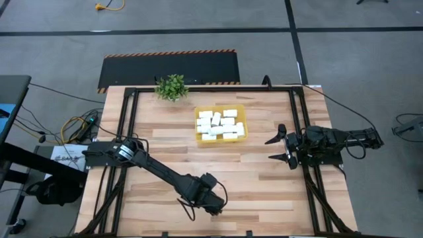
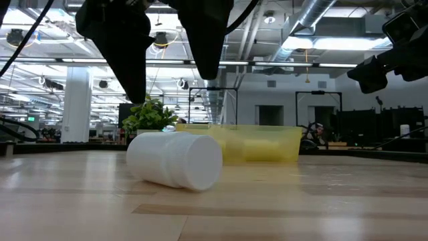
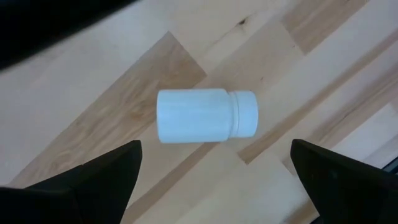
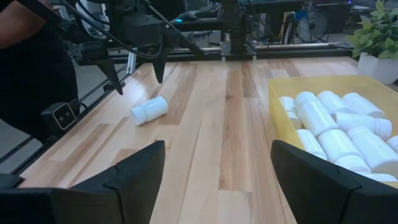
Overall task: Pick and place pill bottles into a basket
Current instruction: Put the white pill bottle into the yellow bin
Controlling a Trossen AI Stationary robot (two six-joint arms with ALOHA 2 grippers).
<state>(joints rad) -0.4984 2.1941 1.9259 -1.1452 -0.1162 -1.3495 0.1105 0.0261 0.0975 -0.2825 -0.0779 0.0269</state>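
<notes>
One white pill bottle (image 3: 206,116) lies on its side on the wooden tabletop (image 1: 264,192). It is down near the front edge, at about 6 o'clock on the tabletop in the high view. There the arm hides it, but the low view shows it well, flat on the wood with its round end facing the camera.

The left gripper (image 2: 170,80) hangs right above this bottle. Its two dark fingers (image 3: 93,180) are spread wide apart. One finger is on each side of the bottle, and neither one touches it. The fingers hold nothing.

The yellow basket (image 1: 240,108) sits near the middle of the tabletop, a bit toward the back, at about 12 o'clock from the lone bottle and well apart from it. Many white pill bottles (image 4: 339,134) lie inside it, packed close together on their sides.

The right gripper (image 1: 281,148) waits at about 3 o'clock from the basket, near the right edge of the tabletop. Its fingers (image 4: 130,180) are spread open too, and they hold nothing.

A small green plant (image 1: 172,86) stands at the back edge of the tabletop, at about 10 o'clock from the basket.
</notes>
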